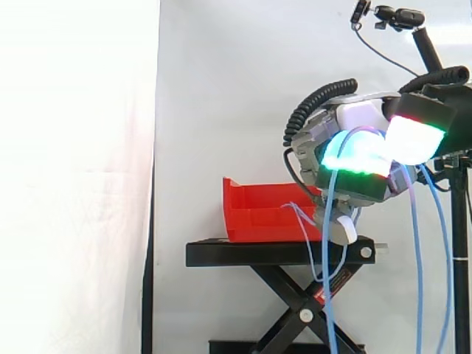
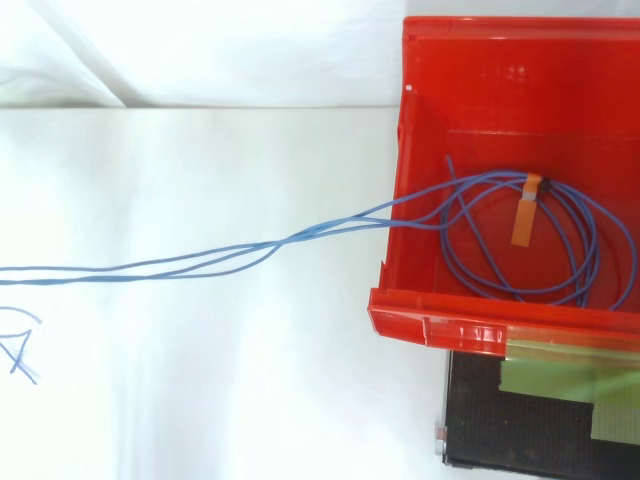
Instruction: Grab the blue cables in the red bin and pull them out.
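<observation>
- Side view: the red bin point(image 1: 254, 214) sits on the black stand point(image 1: 273, 253), with the white curtain point(image 1: 74, 147) behind.
- The blue cables point(image 1: 328, 295) come out over the bin's near side, sag just beside the stand, then climb up to the hand.
- The hand point(image 1: 354, 177) is up right of the bin, a bit above its rim. Its fingers are curled in, gripping the cables, which arc over its top and hang down its right side too.
- Top view: at least 2 strands run in from the left edge, cross, and go over the bin's left wall. The rest is coiled inside the bin, with an orange tag point(image 2: 525, 215) on the coil.
</observation>
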